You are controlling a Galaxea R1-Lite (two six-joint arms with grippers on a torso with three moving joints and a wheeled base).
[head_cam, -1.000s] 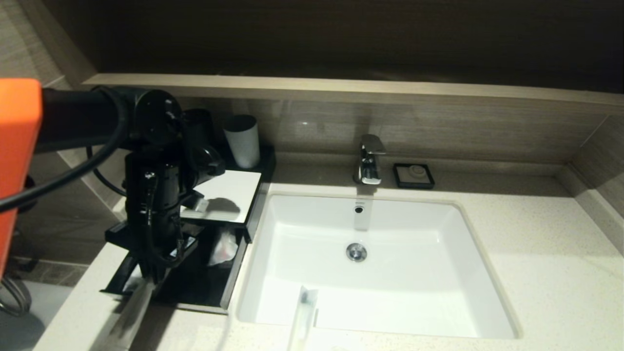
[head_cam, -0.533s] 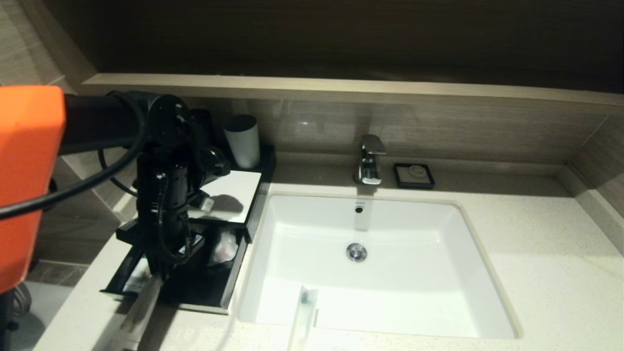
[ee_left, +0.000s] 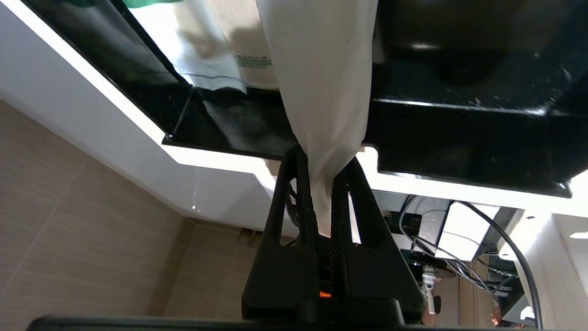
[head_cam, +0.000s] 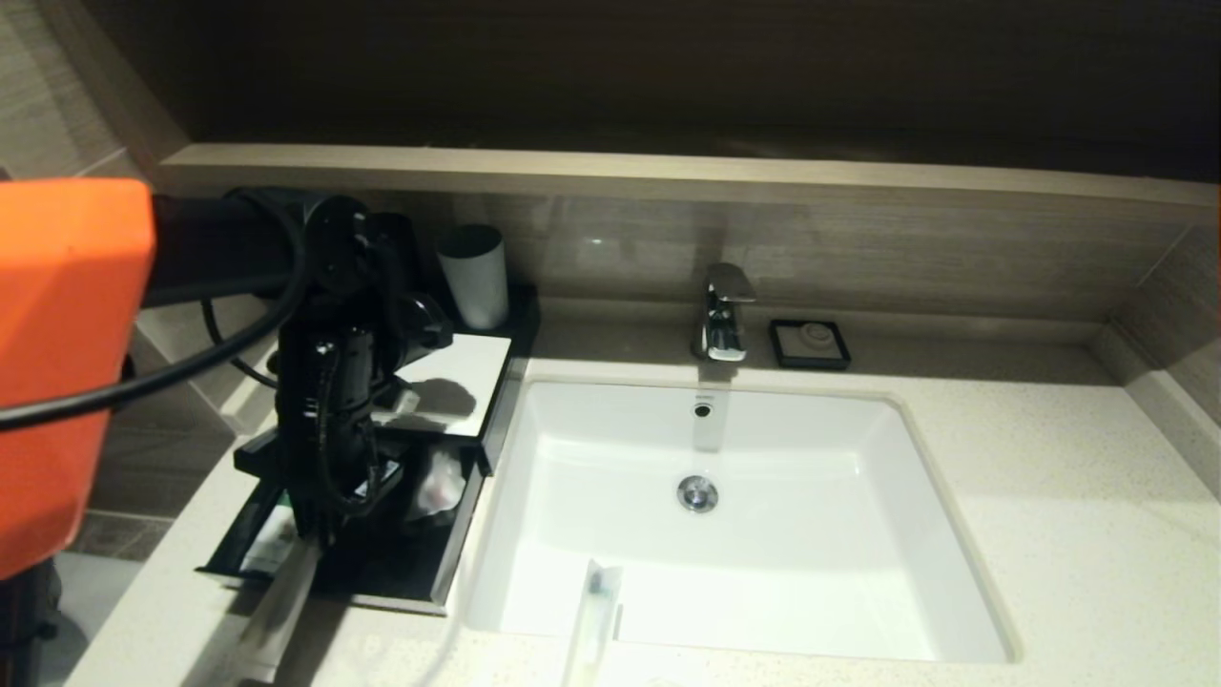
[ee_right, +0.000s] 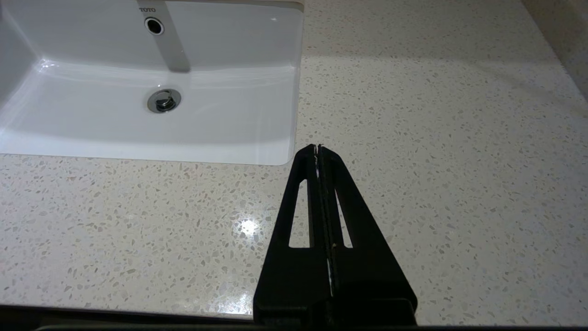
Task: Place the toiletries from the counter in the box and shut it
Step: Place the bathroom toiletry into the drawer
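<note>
My left gripper [head_cam: 310, 536] hangs over the pulled-out drawer [head_cam: 401, 572] of the black box with the white top panel [head_cam: 448, 382]. It is shut on one end of a long translucent-white packet [head_cam: 279, 601], which trails down across the drawer's front rim toward the counter [head_cam: 1097, 534]. In the left wrist view the packet [ee_left: 321, 82] is pinched in the gripper [ee_left: 324, 158] over the black drawer [ee_left: 459, 128], where another packet with green print [ee_left: 216, 69] lies. A second packet [head_cam: 591, 620] rests at the basin's front edge. My right gripper [ee_right: 318, 148] is shut and empty above the counter [ee_right: 413, 92].
A black cup [head_cam: 391, 239] and a white cup [head_cam: 474, 275] stand behind the box. The faucet [head_cam: 723, 310] and a black soap dish [head_cam: 810, 343] are behind the basin [head_cam: 763, 611]. A crumpled white wrapper [head_cam: 437, 487] lies in the drawer. A wooden ledge [head_cam: 668, 172] runs along the back.
My left arm has moved a little to the right, carrying the hanging packet over the open drawer. The packet at the basin's edge has not moved.
</note>
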